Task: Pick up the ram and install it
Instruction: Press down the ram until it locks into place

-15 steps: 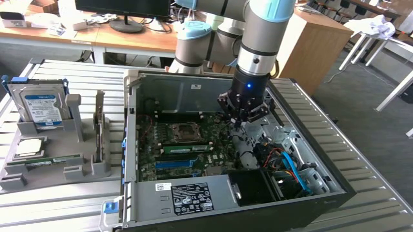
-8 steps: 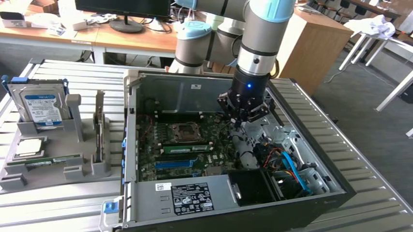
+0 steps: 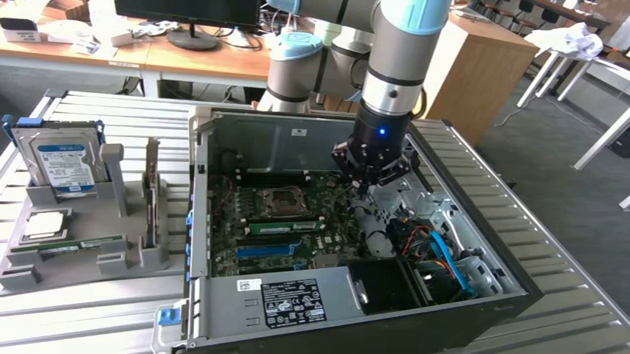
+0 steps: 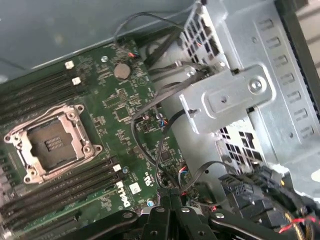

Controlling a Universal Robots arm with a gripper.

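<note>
Right now the gripper [image 3: 365,186] hangs inside the open computer case [image 3: 473,221], over the green motherboard [image 3: 295,236]. Its fingers are pressed together, and nothing shows between them. In the wrist view the dark fingertips [image 4: 170,210] sit close together just above the board, near a bundle of thin black wires [image 4: 150,115].

One ram stick [image 3: 67,244] lies flat in the grey holder [image 3: 128,258] outside the case, on the exterior view's left. It is long, thin and green — well apart from the gripper. A small square silver chip [image 3: 44,225] rests just behind it in the same holder, and a silver hard drive [image 3: 67,166] with a blue and white label stands upright at the back.

Inside the case, a green stick [image 3: 282,226] sits on the board just below the square socket [image 3: 285,200] — it looks like another ram stick, seated in a slot. In the wrist view, the socket [image 4: 52,142] is open, with long dark slots [image 4: 65,192] on both sides of it.

The case and the holder both stand on a ribbed metal table [image 3: 88,310].
</note>
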